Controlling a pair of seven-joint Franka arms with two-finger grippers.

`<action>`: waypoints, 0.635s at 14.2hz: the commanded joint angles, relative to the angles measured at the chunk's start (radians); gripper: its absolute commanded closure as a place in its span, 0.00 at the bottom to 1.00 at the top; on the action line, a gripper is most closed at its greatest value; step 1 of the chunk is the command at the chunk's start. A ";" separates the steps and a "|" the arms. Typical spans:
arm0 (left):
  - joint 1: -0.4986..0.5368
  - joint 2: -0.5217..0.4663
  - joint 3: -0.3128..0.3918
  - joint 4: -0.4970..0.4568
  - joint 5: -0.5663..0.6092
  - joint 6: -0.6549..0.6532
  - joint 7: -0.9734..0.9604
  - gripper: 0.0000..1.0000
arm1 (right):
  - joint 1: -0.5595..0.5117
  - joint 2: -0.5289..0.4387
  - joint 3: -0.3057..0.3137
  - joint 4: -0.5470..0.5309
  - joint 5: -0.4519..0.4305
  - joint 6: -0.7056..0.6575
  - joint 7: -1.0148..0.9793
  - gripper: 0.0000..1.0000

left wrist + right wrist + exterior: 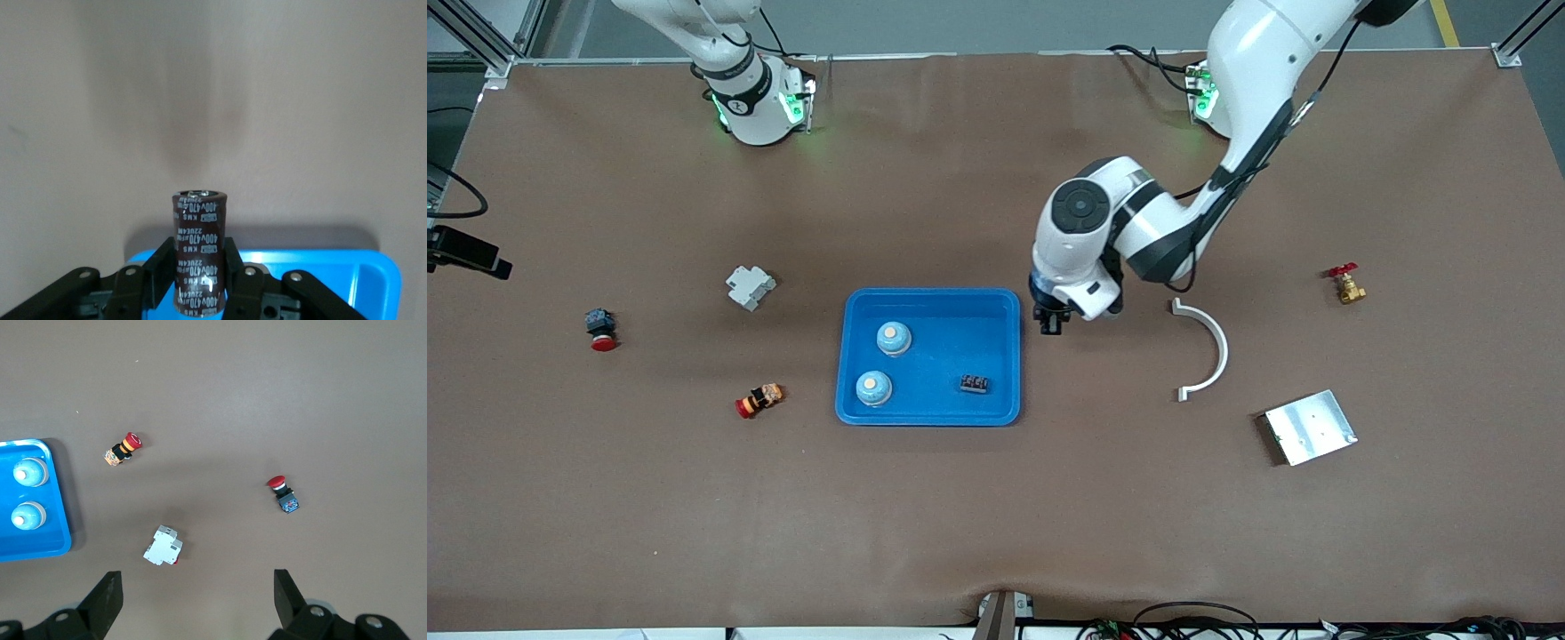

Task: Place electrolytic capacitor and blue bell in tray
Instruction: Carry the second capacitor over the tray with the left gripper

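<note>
The left gripper (1051, 322) hangs just beside the blue tray (996, 307), at the tray's edge toward the left arm's end of the desk (996, 516), its fingers clamped on a dark brown capacitor (197, 250) held level. Two blue bells (894, 338) already sit in the tray, along with a small black part (975, 384). The right arm waits, its gripper (197, 600) wide open and holding nothing, high above a white breaker (163, 547) and two red push buttons (283, 493).

Even bright light, soft shadows — sharp
</note>
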 commanded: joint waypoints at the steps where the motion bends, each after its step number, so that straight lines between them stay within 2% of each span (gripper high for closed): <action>1: -0.082 0.062 0.039 0.093 0.033 -0.028 -0.078 1.00 | -0.009 -0.009 0.012 -0.003 0.000 -0.012 -0.006 0.00; 4: -0.244 0.104 0.174 0.159 0.024 -0.029 -0.126 1.00 | -0.009 -0.009 0.012 -0.003 0.000 -0.014 -0.006 0.00; 5: -0.278 0.113 0.198 0.171 0.021 -0.029 -0.137 1.00 | -0.009 -0.009 0.012 -0.003 0.000 -0.014 -0.007 0.00; 9: -0.346 0.165 0.234 0.231 0.024 -0.031 -0.163 1.00 | -0.010 -0.009 0.012 -0.003 0.000 -0.012 -0.007 0.00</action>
